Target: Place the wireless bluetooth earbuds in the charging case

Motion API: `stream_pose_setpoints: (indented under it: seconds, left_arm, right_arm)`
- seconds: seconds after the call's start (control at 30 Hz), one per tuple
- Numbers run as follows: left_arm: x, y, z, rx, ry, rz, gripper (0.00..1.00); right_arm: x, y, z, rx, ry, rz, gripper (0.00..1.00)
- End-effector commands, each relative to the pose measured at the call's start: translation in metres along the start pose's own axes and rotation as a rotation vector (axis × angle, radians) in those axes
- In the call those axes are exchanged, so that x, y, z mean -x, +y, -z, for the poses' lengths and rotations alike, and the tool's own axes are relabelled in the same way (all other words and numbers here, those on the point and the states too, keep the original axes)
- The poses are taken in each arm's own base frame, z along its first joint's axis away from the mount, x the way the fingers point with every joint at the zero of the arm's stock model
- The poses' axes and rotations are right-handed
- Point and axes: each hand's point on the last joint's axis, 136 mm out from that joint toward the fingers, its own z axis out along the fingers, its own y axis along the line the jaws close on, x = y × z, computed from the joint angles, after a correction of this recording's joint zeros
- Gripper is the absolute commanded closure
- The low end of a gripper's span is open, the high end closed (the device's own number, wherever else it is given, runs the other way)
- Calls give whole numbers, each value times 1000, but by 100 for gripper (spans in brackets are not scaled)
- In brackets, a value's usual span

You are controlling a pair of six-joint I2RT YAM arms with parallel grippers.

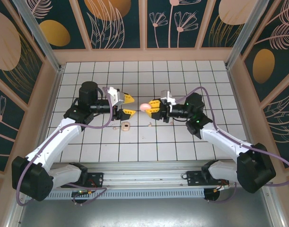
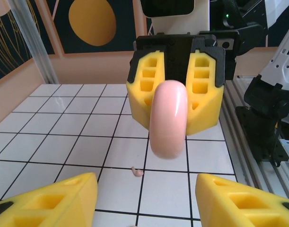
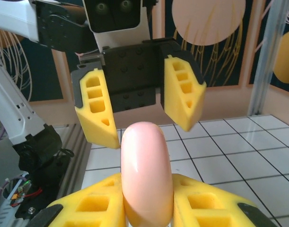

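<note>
- Pink and glossy, the round part of the charging case (image 1: 145, 108) is being held in the air by the right hand (image 1: 151, 108), whose jaws are pressing on its broad faces.
- The left hand (image 1: 130, 106) is being presented half open just before it, holding nothing.
- The cream part (image 1: 126, 126) and the earbuds (image 1: 149, 124) are lying on the worktop (image 1: 182, 142) below.
- The shell is being judged light, stiff and slippery, so a grip across the faces is being advised, not on the rim.

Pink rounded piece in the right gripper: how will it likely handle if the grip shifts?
The pink piece looks glossy and smoothly curved, so it could slip from the right gripper. Rounded, it would probably roll if dropped. It seems rigid: no visible dent under the squeeze.
</note>
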Motion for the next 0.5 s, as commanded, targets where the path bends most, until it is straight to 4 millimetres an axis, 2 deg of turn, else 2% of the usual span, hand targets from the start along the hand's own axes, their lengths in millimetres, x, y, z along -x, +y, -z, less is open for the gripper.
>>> stream_pose_setpoints:
  seconds: [0.0,0.2,0.47]
  left_arm:
    - [4,-8,0,-38,-26,-13,43]
    - [5,-9,-1,-49,-27,-12,45]
    - [4,-9,-1,-52,-28,-13,52]
  right_arm:
    - [22,3,-11,37,-54,53,75]
    - [24,1,-22,58,-61,76,75]
    - [25,-3,-28,78,-63,83,75]
